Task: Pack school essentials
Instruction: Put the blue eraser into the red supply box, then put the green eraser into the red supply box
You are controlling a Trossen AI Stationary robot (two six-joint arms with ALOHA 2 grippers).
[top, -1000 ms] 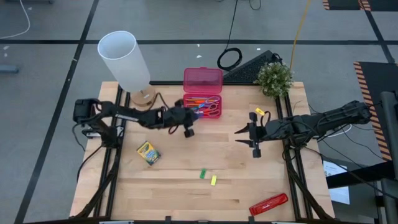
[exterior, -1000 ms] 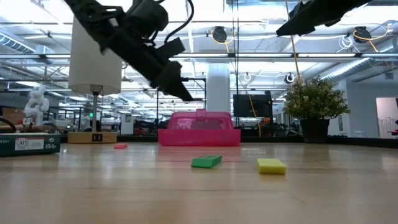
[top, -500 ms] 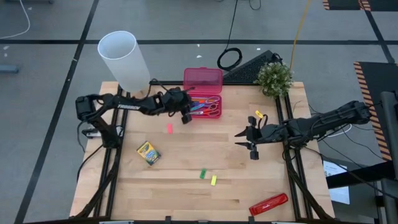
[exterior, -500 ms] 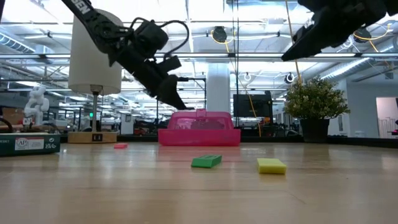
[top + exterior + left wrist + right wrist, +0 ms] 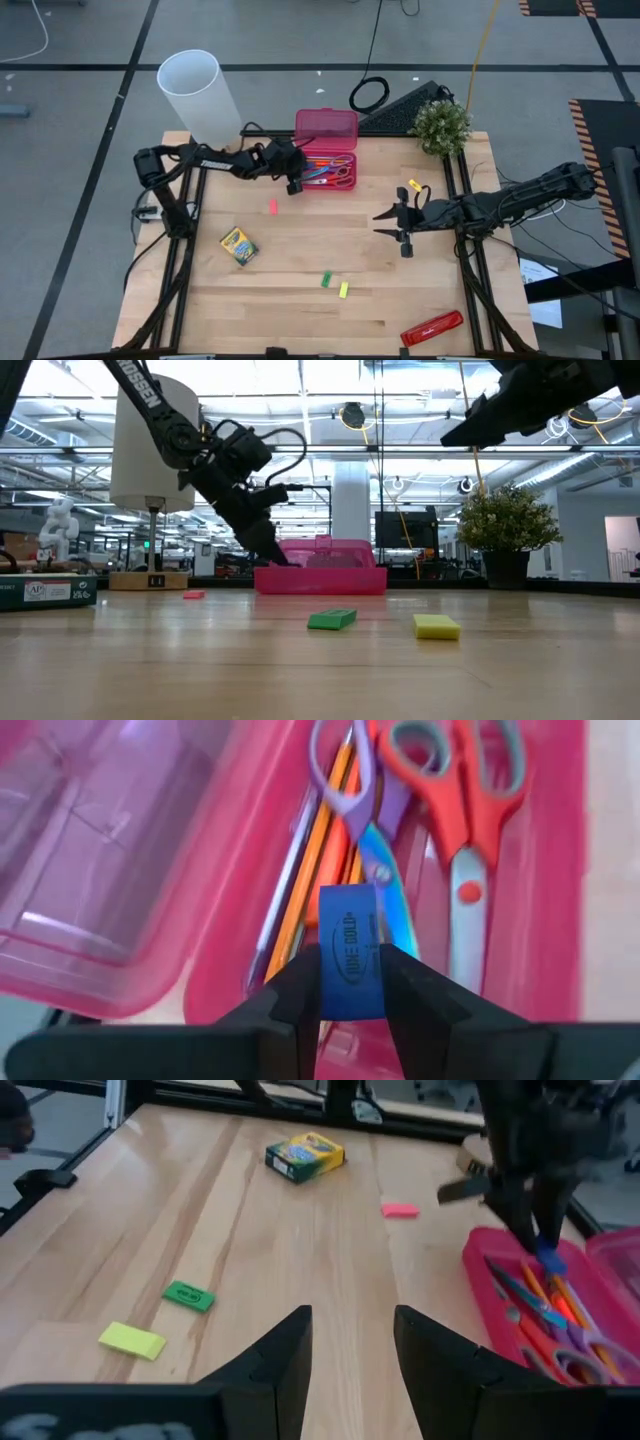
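Left hand (image 5: 349, 982) has dipped over the pink case (image 5: 326, 150), clamping a blue eraser (image 5: 348, 950).

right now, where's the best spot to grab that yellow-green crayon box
Probably from straight above, fingers across the crayon box's two long sides near its middle. It lies flat and skewed on the table, with bare wood all round. The right gripper hangs open; the left gripper holds a blue eraser.

A blue eraser (image 5: 348, 952) stood on end above the pink case (image 5: 326, 128), over red-handled scissors (image 5: 462, 815), purple-handled scissors (image 5: 371, 830) and orange pencils (image 5: 318, 870) lying inside. Away from the case lay a pink eraser (image 5: 272, 206), a crayon box (image 5: 238, 245), and green (image 5: 325, 279) and yellow (image 5: 343, 290) erasers.
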